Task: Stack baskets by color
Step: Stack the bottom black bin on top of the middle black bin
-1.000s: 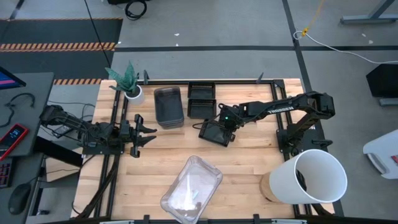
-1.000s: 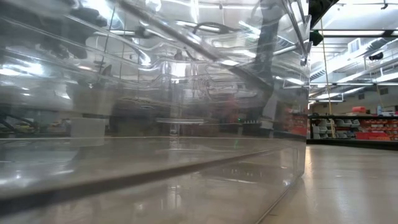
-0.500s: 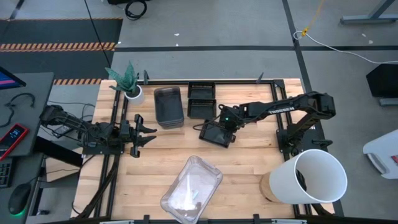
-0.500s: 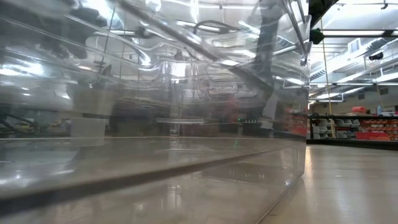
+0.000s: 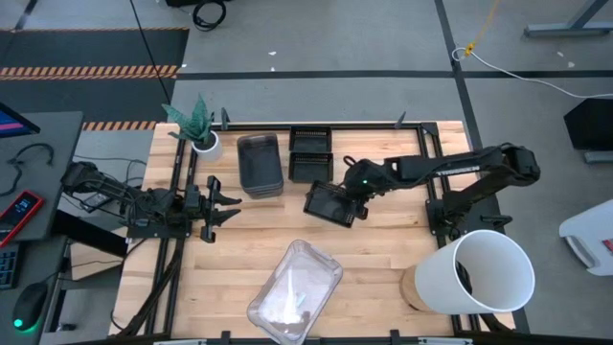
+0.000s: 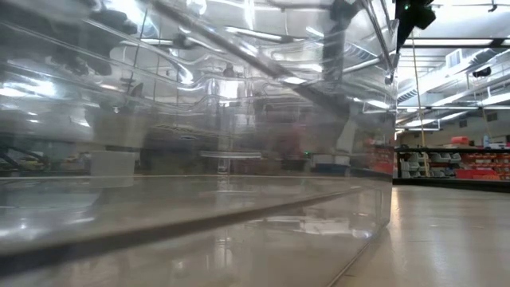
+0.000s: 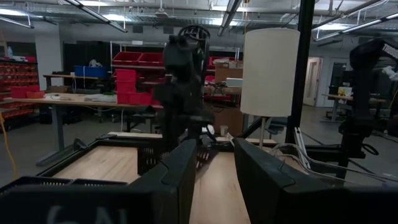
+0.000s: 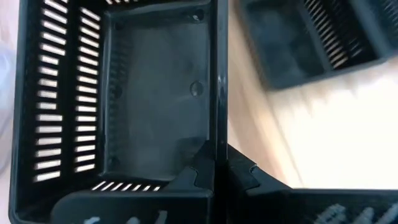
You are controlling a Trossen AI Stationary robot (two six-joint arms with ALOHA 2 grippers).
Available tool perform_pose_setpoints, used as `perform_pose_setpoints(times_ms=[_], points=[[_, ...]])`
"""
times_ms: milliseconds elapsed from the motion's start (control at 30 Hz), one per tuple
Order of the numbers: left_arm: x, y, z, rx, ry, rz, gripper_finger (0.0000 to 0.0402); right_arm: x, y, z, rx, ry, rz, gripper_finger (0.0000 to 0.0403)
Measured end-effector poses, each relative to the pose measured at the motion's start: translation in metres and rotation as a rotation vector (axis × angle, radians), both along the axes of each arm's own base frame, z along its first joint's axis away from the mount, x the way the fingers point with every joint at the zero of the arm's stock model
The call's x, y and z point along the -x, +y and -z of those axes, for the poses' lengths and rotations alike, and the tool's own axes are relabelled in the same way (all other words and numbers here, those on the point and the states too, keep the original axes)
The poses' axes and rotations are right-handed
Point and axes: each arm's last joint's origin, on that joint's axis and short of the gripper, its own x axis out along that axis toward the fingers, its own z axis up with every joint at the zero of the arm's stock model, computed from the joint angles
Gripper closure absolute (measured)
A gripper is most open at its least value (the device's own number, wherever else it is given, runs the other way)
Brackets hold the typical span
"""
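Note:
A black lattice basket [image 5: 330, 203] is at the table's middle, with my right gripper [image 5: 354, 196] shut on it. Two more black baskets [image 5: 309, 153] sit side by side at the far edge, and the nearer of them also shows in the right wrist view [image 8: 311, 37]. A stack of smoky grey baskets [image 5: 260, 165] stands to their left. Clear baskets [image 5: 295, 292] lie nested near the front edge and fill the low view [image 6: 199, 159]. My left gripper [image 5: 230, 203] waits open at the table's left, its fingers apart [image 7: 214, 149]. My right gripper grips the rim of one side wall [image 8: 217, 146] of the black basket, close to a corner. One finger [image 8: 202, 173] is inside and one [image 8: 244, 174] outside. The fingers slant down from the table's right side. The basket hangs tilted; whether its low end touches the table I cannot tell.
A big white lampshade stands upright on its lamp stand at the front right corner. A small white plant pot [image 5: 204, 144] stands at the far left. Bare wood lies between the held basket and the clear baskets.
My right gripper has risen, staying shut on the black basket. The basket has come up with it and shifted a little toward the table's left.

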Motion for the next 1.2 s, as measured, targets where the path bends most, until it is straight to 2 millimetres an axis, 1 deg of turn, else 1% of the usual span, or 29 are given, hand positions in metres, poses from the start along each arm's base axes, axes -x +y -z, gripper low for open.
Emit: perform_pose_setpoints(times_ms=[100,267,367,467,567,700,867,1033,1200], points=[[0.0,0.0,0.0,0.0,0.0,0.0,0.0285,0.003,0.0,-0.011,0.028,-0.057,0.015,0.0392],[0.0,0.0,0.0,0.0,0.0,0.0,0.0285,0.005,-0.002,-0.022,0.085,-0.132,0.038,0.0392],[0.0,0.0,0.0,0.0,0.001,0.0,0.0285,0.002,-0.008,-0.027,0.156,-0.181,0.013,0.0392],[0.0,0.0,0.0,0.0,0.0,0.0,0.0285,-0.003,-0.02,-0.029,0.249,-0.204,-0.03,0.0392],[0.0,0.0,0.0,0.0,0.001,0.0,0.0285,-0.011,-0.037,-0.023,0.324,-0.201,-0.041,0.0393],[0.0,0.0,0.0,0.0,0.001,0.0,0.0285,-0.021,-0.059,-0.012,0.399,-0.129,-0.103,0.0394],[0.0,0.0,0.0,0.0,0.0,0.0,0.0285,-0.039,-0.086,-0.015,0.422,-0.046,-0.131,0.0395],[0.0,0.0,0.0,0.0,0.001,0.0,0.0285,-0.064,-0.105,-0.024,0.452,0.018,-0.184,0.0395],[0.0,0.0,0.0,0.0,0.0,0.0,0.0285,-0.084,-0.123,-0.019,0.479,0.086,-0.246,0.0395]])
